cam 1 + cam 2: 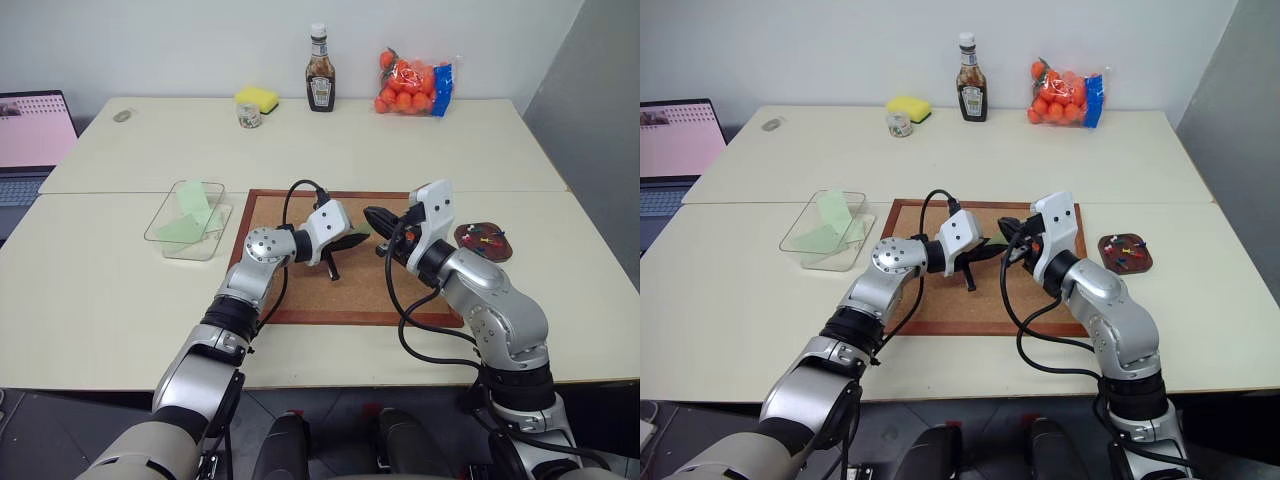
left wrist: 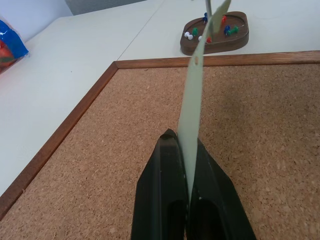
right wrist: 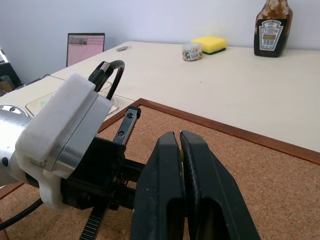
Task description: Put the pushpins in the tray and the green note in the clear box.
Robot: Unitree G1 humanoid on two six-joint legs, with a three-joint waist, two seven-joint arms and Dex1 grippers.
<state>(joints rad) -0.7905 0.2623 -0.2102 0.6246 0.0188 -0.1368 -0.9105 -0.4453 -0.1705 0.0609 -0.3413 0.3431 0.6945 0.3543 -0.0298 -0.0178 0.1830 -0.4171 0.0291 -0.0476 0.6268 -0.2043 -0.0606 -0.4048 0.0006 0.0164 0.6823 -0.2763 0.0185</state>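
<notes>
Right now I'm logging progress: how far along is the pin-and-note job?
Done: pushpins lie in the tray, and green notes already sit in the clear box. In hand: the right claw is shut on a pushpin, the left claw on one green note above the corkboard. Left: carrying the pushpin to the tray and the note to the box.

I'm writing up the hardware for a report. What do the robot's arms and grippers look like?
Both arms are silver-grey metal with rounded joint housings and black banded segments. Each wrist carries a white boxy housing, and a black cable loops from it along the forearm. The left gripper and right gripper each end in two black, tapered, flat-faced jaws, with a toothed black rail at the base. No markings can be made out.
</notes>
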